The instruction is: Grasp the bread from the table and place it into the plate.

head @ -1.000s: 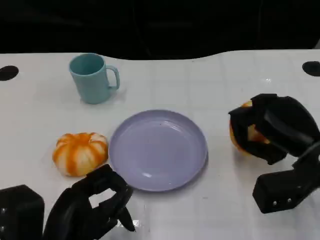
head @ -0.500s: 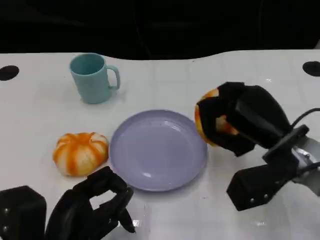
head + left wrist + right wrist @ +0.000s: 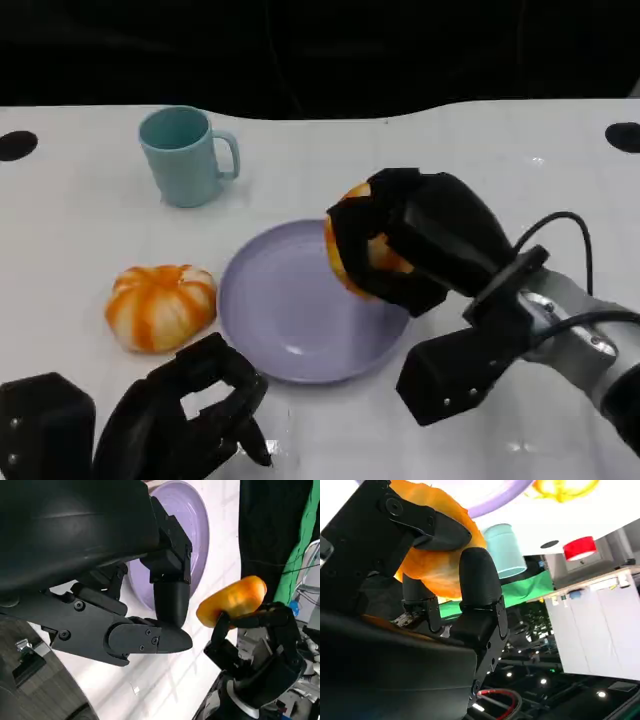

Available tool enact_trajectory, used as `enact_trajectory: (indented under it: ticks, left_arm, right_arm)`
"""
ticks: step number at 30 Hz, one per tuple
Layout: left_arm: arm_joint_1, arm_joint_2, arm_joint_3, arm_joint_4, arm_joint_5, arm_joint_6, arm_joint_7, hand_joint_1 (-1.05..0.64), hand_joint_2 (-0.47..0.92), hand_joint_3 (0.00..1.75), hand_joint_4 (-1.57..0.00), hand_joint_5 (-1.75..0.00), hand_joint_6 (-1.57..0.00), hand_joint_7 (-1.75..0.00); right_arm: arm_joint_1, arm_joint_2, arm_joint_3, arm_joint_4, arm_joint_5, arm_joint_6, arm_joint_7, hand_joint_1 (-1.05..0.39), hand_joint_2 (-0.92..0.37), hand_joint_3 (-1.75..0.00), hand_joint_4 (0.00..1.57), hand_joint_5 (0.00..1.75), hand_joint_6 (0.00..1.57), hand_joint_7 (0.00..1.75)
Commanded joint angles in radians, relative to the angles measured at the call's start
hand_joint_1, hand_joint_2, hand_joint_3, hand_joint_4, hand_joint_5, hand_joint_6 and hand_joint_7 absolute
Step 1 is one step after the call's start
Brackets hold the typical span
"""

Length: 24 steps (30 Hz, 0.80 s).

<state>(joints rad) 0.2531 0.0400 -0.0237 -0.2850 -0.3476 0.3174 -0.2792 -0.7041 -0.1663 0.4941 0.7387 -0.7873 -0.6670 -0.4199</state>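
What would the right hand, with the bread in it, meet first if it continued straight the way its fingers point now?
Probably the orange-and-white striped pumpkin. The right hand, gripping the orange bread roll, points leftward across the round lilac plate, apparently above it; height is unclear.

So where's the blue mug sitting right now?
In the head view, the blue mug stands upright on the table's far left part, behind the striped bun and up-left of the purple plate.
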Motion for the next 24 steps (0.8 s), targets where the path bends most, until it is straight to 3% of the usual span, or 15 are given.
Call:
enact_trajectory:
  ticks: [1,4,6,8,11,13,15,19,24]
  left_arm:
    - [0.016,0.006,0.006,-0.019,-0.001,-0.001,0.008,-0.53,0.92,0.35,-0.73,-1.75,-0.54,-1.71]
    - [0.020,0.005,0.005,-0.027,-0.001,0.005,0.013,-0.54,0.92,0.34,-0.73,-1.75,-0.55,-1.71]
    - [0.022,0.005,0.005,-0.031,-0.001,0.007,0.015,-0.54,0.92,0.34,-0.73,-1.75,-0.55,-1.71]
    - [0.024,0.003,0.005,-0.035,-0.001,0.007,0.016,-0.54,0.92,0.34,-0.73,-1.75,-0.55,-1.70]
    - [0.028,0.001,0.005,-0.039,-0.001,0.006,0.018,-0.54,0.92,0.33,-0.75,-1.75,-0.57,-1.69]
    - [0.030,0.001,0.004,-0.040,-0.001,0.004,0.016,-0.54,0.92,0.33,-0.75,-1.75,-0.57,-1.68]
    - [0.031,0.001,0.005,-0.040,-0.004,0.002,0.012,-0.55,0.92,0.33,-0.75,-1.75,-0.58,-1.68]
    - [0.030,0.001,0.006,-0.040,-0.008,0.003,0.010,-0.56,0.92,0.32,-0.75,-1.75,-0.58,-1.66]
    - [0.028,0.003,0.006,-0.037,-0.013,0.000,0.007,-0.55,0.92,0.32,-0.75,-1.75,-0.59,-1.65]
  right_arm:
    - [-0.028,0.024,0.009,0.058,0.019,-0.028,-0.002,-0.11,-0.26,-1.35,0.98,1.75,0.78,1.67]
    - [-0.034,0.026,0.015,0.075,0.031,-0.035,0.049,-0.13,-0.28,-1.24,0.92,1.64,0.89,1.15]
    - [-0.035,0.025,0.017,0.080,0.044,-0.041,0.080,-0.18,-0.39,-0.92,0.89,1.45,0.97,0.69]
    - [-0.035,0.022,0.018,0.080,0.065,-0.042,0.136,-0.23,-0.46,-0.77,0.79,1.27,0.94,0.44]
    - [-0.038,0.006,0.024,0.076,0.076,-0.051,0.204,-0.37,-0.69,-0.40,0.65,0.77,0.82,0.14]
    - [-0.034,-0.003,0.024,0.059,0.087,-0.034,0.266,-0.47,-0.85,-0.18,0.51,0.56,0.69,0.04]
    - [-0.025,-0.010,0.017,0.033,0.109,-0.012,0.336,-0.53,-0.90,-0.12,0.38,0.46,0.57,0.01]
    - [-0.004,-0.019,0.004,-0.020,0.158,0.024,0.446,-0.66,-0.92,-0.20,0.10,0.34,0.30,0.00]
    - [0.013,-0.027,-0.005,-0.061,0.199,0.051,0.521,-0.74,-0.92,-0.29,0.00,0.23,0.17,0.01]
